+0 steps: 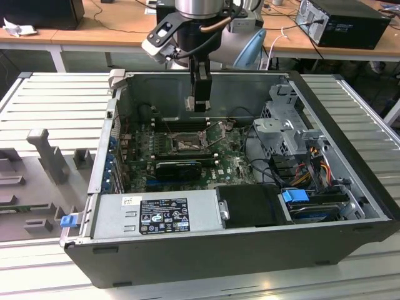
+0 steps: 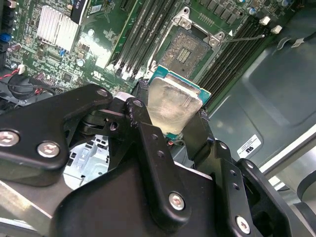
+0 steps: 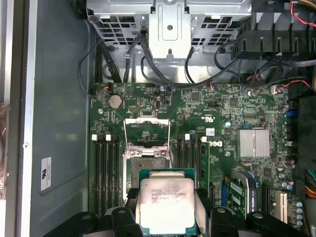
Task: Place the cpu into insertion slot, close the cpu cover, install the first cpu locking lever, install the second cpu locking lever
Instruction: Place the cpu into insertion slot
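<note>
The jaws are clenched on the cpu (image 2: 174, 104): in both wrist views the 2 black fingers (image 2: 148, 138) of the gripper (image 3: 166, 210) press against opposite edges of the chip, whose pale silver top faces the cameras above a green rim. In the exterior view the gripper (image 1: 200, 103) hangs above the motherboard (image 1: 234, 164), so the cpu (image 3: 165, 205) is held in the air and is not seated.

Just past the chip lies the insertion slot (image 3: 147, 164), open, with its contact field bare in the second wrist view (image 2: 190, 49). The cpu cover (image 3: 147, 129) is swung up and back on the slot's side toward the drive cage (image 3: 168, 29). 1 thin wire locking lever (image 2: 243, 36) stands free beside the slot. Long black memory slots (image 3: 106, 168) flank the slot on both sides.

Around all this is the open computer case (image 1: 337, 131), lying on its side, with the power supply (image 1: 156, 212) along its near wall in the exterior view.
</note>
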Controlling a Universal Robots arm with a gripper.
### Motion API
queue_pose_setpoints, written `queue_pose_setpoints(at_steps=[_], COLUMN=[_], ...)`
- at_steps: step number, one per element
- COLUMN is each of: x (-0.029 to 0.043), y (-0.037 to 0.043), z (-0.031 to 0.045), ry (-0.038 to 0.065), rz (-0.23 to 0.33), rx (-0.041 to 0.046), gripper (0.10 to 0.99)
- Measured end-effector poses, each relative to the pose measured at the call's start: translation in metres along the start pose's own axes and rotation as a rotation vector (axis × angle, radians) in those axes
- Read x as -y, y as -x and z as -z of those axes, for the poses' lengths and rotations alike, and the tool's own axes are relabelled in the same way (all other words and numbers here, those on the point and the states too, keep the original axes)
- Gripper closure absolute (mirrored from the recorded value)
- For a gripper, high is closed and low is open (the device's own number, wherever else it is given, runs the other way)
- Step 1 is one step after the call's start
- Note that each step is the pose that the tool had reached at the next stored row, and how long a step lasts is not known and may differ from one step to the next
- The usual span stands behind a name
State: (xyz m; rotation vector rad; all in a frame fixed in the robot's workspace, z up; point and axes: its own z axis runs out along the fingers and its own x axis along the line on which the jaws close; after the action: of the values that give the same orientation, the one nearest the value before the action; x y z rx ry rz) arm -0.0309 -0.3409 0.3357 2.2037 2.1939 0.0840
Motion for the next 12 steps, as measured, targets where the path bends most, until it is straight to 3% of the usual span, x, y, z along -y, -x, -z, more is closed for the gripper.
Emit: queue_pose_setpoints(at_steps=[12], x=[0.0004], y=[0.0000], z=[-0.0062], ry=[-0.005], rz=[0.000], rx=[0.0000], gripper=[0.557])
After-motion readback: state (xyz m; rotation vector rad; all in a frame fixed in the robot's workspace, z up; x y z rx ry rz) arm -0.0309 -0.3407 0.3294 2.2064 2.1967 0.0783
